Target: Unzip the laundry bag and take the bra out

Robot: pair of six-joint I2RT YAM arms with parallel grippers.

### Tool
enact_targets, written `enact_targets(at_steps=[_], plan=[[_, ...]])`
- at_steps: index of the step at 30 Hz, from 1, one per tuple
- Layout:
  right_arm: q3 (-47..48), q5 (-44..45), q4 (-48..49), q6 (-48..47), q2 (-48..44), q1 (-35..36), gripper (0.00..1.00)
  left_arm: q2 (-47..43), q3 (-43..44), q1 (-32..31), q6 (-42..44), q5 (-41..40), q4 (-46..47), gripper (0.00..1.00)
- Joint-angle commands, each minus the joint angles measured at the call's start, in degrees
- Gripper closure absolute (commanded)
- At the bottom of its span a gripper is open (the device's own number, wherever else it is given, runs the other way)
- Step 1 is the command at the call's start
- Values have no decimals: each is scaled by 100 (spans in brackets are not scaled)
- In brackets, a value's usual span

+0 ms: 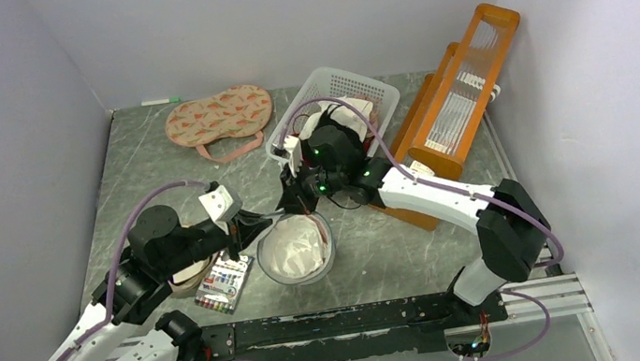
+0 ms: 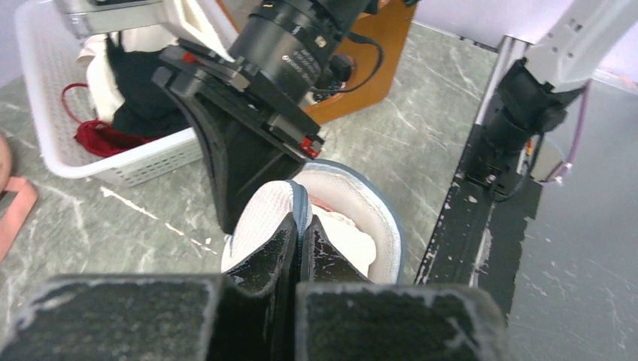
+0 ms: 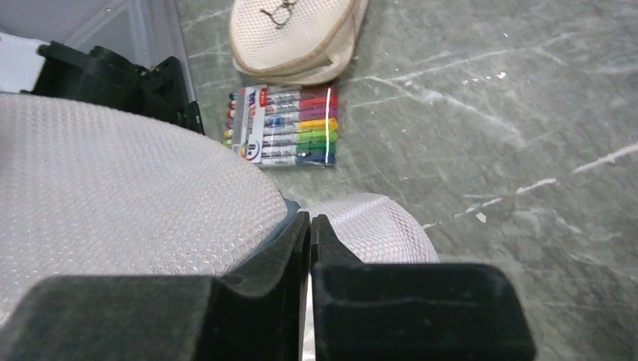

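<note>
The round white mesh laundry bag [image 1: 294, 255] lies at the table's middle, its dark zipper rim parted and the bag gaping. My left gripper [image 1: 257, 219] reaches in from the left, shut on the dark rim [image 2: 301, 203] of a raised mesh flap. My right gripper [image 1: 306, 206] comes from the far side, shut on the bag's edge [image 3: 310, 219] between two mesh halves [image 3: 113, 188]. In the left wrist view a pale, soft pinkish lining or garment [image 2: 350, 241] shows inside the bag. I cannot tell if it is the bra.
A white basket [image 1: 385, 96] with black, white and red garments stands behind the bag. An orange wooden frame [image 1: 465, 94] is at the right, a patterned eye mask at the back left. A marker pack [image 1: 225, 283] and beige mesh pouch [image 3: 290, 34] lie left of the bag.
</note>
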Motion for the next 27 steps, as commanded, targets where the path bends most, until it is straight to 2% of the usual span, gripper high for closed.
enact_targets(at_steps=[1, 4, 9, 15, 20, 27], plan=[[255, 686, -480, 236, -133, -33, 93, 50, 119, 17, -129, -637, 248, 93], [265, 1408, -893, 411, -339, -30, 82, 103, 137, 15, -242, -1047, 159, 93], [180, 2251, -1561, 539, -696, -21, 59, 114, 146, 16, -319, -1439, 67, 93], [49, 2711, -2136, 721, -977, 124, 36, 139, 159, 20, -371, -1717, 8, 93], [-69, 3171, -2410, 879, -1104, 693, 25, 149, 163, 13, -406, -1905, -27, 93], [-425, 3737, -2576, 1264, -1200, 1154, 21, 112, 166, 19, -456, -2162, -74, 93]])
